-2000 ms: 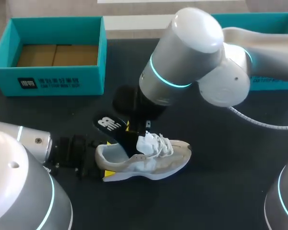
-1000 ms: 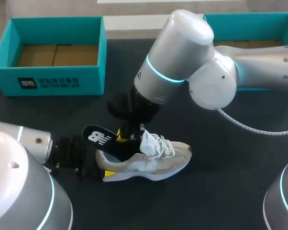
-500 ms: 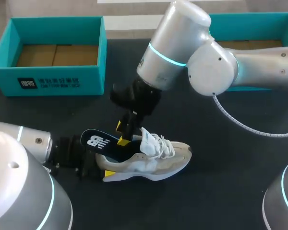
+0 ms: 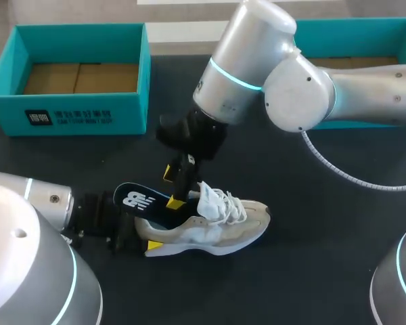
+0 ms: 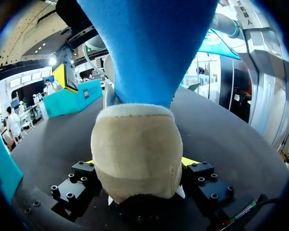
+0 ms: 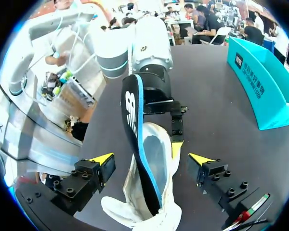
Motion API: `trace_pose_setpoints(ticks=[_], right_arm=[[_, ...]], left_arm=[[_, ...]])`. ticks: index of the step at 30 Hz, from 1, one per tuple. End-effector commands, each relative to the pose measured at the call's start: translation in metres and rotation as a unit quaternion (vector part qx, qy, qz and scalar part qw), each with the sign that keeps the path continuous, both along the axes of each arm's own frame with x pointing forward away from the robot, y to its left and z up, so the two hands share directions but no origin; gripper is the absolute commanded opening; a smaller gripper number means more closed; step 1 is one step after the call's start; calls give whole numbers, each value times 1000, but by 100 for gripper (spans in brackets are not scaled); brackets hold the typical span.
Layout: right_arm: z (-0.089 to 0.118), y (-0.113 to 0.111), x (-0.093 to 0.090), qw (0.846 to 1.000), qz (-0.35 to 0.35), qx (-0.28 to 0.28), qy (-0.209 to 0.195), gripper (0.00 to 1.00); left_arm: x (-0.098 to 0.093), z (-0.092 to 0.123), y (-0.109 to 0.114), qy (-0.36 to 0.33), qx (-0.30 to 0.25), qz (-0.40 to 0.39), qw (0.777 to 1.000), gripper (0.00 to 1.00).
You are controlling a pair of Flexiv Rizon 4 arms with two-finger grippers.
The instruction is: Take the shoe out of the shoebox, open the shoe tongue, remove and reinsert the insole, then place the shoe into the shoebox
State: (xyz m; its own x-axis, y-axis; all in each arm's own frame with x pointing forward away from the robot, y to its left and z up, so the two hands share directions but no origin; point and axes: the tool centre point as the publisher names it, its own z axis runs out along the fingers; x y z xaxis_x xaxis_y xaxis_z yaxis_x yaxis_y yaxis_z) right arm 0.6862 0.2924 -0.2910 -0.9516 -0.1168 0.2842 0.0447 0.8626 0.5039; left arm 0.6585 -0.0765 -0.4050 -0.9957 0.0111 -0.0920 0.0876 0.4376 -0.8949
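Dark tabletop [image 4: 311, 271]; open teal shoebox [image 4: 74, 74] at far left, and a second teal box [image 4: 365, 30] mostly hidden behind my right arm [image 4: 291, 74]. Mid-table the shoe [image 4: 210, 227] stands on its sole, heel clamped in my left end effector [image 5: 137, 162], whose fingers are mostly hidden by the heel. Sticking out over the heel is the insole [image 4: 143, 201], front end hidden inside. My right end effector [image 4: 174, 187] is spread wide around it, with no contact visible.

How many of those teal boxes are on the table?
2. One shoebox sits open at the far left of the table. The second shoebox is at the far right, partly hidden behind the right arm.
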Motion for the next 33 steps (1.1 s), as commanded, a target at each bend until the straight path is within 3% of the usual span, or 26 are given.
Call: trace_pose_setpoints(ticks=[1,3,10,15,17,22,23,33], right_arm=[[5,-7,-4,996,-25,82,32,100],[9,-10,-6,992,-33,111,57,100],[6,-6,-13,984,-14,125,129,100],[2,-3,-13,984,-5,113,141,100],[1,-3,-12,984,-3,107,141,85],[-1,1,-11,985,15,91,144,76],[-2,1,-11,986,19,85,145,68],[-12,11,-13,985,49,69,148,60]], left_arm=[[-1,-2,0,-1,1,1,1000,0],[-1,-2,0,-1,1,1,1000,0],[-1,-2,0,-1,1,1,1000,0],[-1,-2,0,-1,1,1,1000,0],[-1,-2,0,-1,1,1,1000,0],[-1,-2,0,-1,1,1,1000,0],[-1,-2,0,-1,1,1,1000,0],[-1,-2,0,-1,1,1,1000,0]])
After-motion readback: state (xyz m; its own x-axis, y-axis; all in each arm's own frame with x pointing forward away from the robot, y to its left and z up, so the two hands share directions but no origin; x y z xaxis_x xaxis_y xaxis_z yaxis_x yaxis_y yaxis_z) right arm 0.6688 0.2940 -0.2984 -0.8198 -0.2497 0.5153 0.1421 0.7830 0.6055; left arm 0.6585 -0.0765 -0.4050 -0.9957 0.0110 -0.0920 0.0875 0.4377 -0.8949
